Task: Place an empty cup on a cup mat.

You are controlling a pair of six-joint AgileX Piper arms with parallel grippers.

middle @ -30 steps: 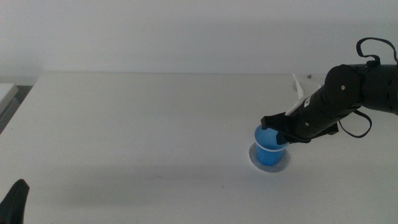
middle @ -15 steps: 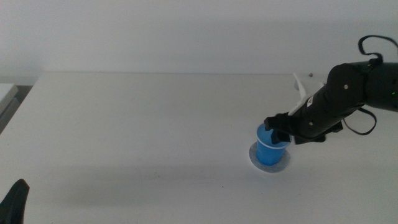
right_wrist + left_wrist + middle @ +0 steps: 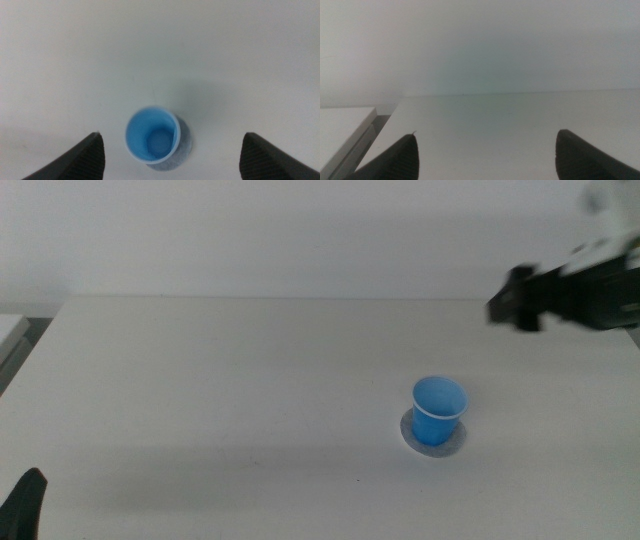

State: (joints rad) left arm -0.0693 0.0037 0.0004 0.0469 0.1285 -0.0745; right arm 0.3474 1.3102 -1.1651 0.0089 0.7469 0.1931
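The blue cup (image 3: 438, 410) stands upright and empty on the round grey cup mat (image 3: 410, 430) at the table's right middle. It also shows from above in the right wrist view (image 3: 151, 135), with the cup mat (image 3: 184, 146) peeking out beside it. My right gripper (image 3: 512, 305) is open and empty, blurred, high above and to the right of the cup; its jaws stand wide apart in the right wrist view (image 3: 172, 155). My left gripper (image 3: 25, 502) waits at the bottom left corner, jaws wide open in the left wrist view (image 3: 485, 155).
The white table (image 3: 220, 380) runs to a pale back wall. A light grey ledge (image 3: 12, 330) lies off the table's left edge, also seen in the left wrist view (image 3: 342, 125).
My right gripper has let go of the cup and risen fast up and to the right. The cup stays standing on the mat. The left arm has not moved.
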